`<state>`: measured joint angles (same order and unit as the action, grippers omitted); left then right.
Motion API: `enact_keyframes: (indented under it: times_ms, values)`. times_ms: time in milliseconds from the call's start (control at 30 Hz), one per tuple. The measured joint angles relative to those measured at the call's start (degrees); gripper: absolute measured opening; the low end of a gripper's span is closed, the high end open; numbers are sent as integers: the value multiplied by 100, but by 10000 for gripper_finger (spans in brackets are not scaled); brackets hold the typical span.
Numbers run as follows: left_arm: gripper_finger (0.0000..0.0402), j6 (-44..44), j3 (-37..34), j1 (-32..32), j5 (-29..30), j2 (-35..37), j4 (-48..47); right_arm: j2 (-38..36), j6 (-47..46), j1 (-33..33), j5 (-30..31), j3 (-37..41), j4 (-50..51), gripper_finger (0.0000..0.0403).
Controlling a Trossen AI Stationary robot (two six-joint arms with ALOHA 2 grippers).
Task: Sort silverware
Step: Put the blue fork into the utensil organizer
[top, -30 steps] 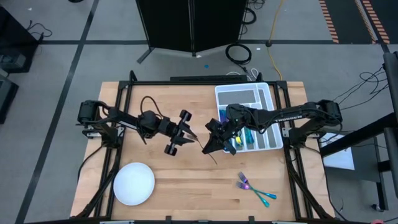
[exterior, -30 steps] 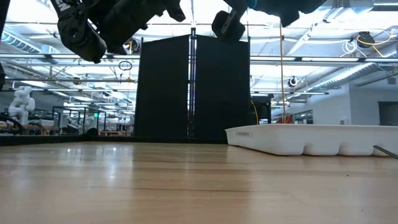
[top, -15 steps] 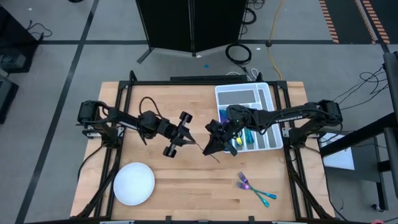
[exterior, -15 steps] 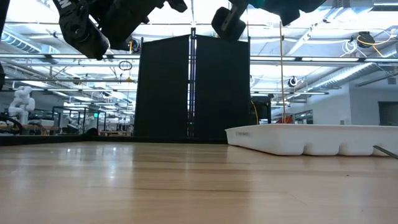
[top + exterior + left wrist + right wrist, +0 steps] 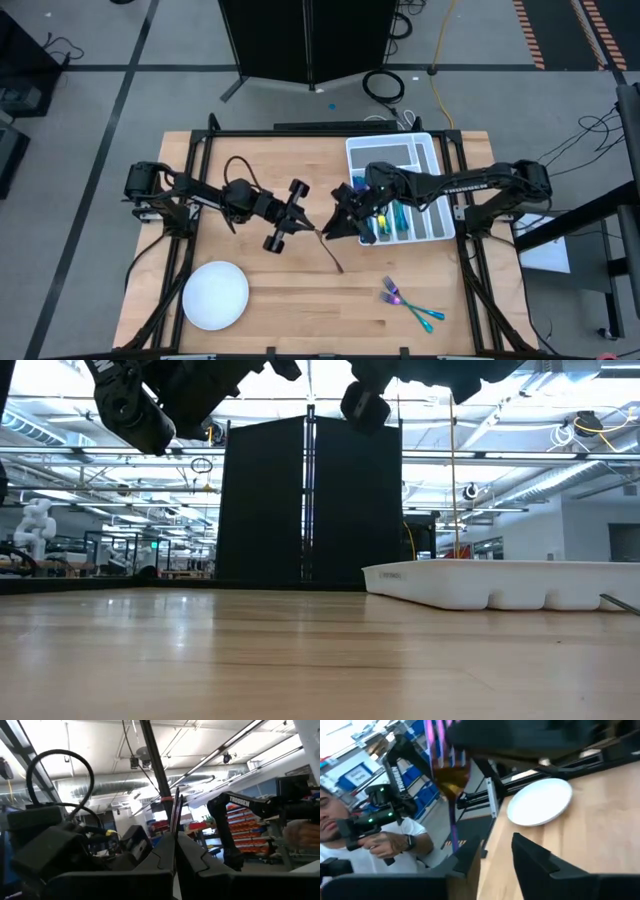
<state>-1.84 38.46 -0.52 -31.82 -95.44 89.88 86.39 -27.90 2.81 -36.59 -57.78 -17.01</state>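
Plate (image 5: pixel 215 295): is lying round and white at the near left of the table (image 5: pixel 250 180), well apart from both arms; it is also showing in the right wrist view (image 5: pixel 540 802).

Left arm: is reaching from the table's left edge toward the middle, held above the wood.

Left gripper (image 5: pixel 310 228): is sitting clamped, its fingers (image 5: pixel 162 862) pressing together on the tined end of one slim fork (image 5: pixel 330 250).

Utensil: is slanting from the left gripper's tip toward the near side over the middle of the table; in the left wrist view (image 5: pixel 175 812) only a thin edge is standing up between the fingers.

Right gripper (image 5: pixel 335 225): is hanging just beside the left gripper's tip, jaws standing partly apart; in the right wrist view a gap is showing between its fingers (image 5: pixel 535 862), and the rainbow utensil (image 5: pixel 447 770) is showing beyond them, not gripped.

Right arm: is stretching from the right edge across the tray (image 5: pixel 425 145).

Tray: is sitting white and divided at the far right; teal and blue silverware (image 5: pixel 395 220) is lying in its compartments, largely hidden by the arm.

Loose silverware (image 5: pixel 410 303): is lying on the wood near the front right, a purple fork and teal-ended pieces crossing.

Low view: is cutting off both grippers at the top; the tray's wall (image 5: pixel 500 585) is hiding its contents.

Person (image 5: pixel 365 840): is showing beyond the table in the right wrist view, a hand holding a dark device.
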Motion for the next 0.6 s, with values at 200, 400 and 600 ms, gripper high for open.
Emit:
enact_keyframes:
  times_ms: [200,400,600]
  values:
    - [1,174,-24,-44,317,1,-113,-482,135,280,46,0,699,136]
    - [1,308,-26,-259,848,118,-843,-1210,619,273,1161,0,1763,154]
    - [0,459,-26,-376,1614,154,-1315,-1510,829,62,2315,0,2426,155]
